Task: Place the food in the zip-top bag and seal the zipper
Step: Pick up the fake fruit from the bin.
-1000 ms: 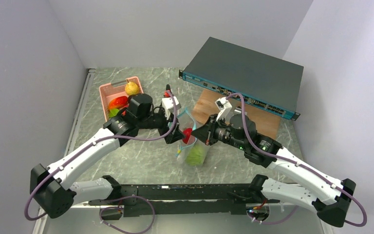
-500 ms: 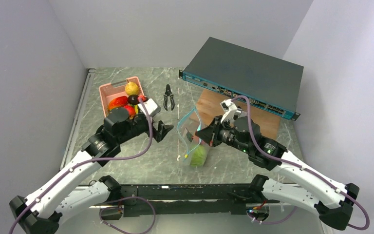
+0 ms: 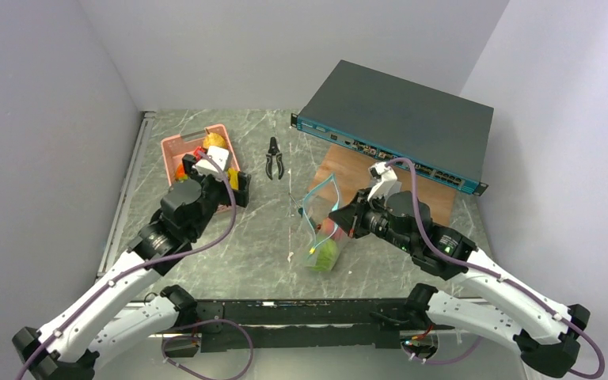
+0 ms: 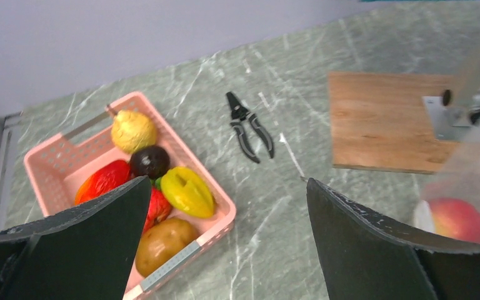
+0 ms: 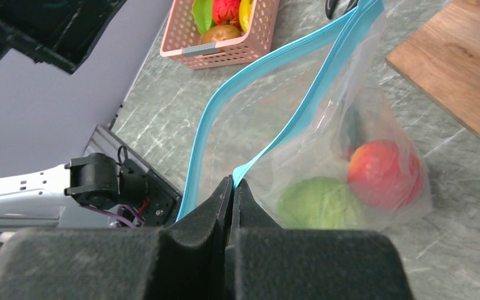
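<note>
Zip-top bag (image 5: 325, 144): clear, teal-edged, open-mouthed

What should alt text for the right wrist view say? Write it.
The black padded right gripper is shut on the thin teal zipper strip of a clear zip-top bag, holding its mouth open. Inside lie a glossy red fruit and a round green one; a pink plastic basket of food sits beyond.

Upright clear zip-top bag (image 5: 300, 144), teal zipper (image 5: 275, 64) open, red and green food (image 5: 381, 172) inside.
</note>
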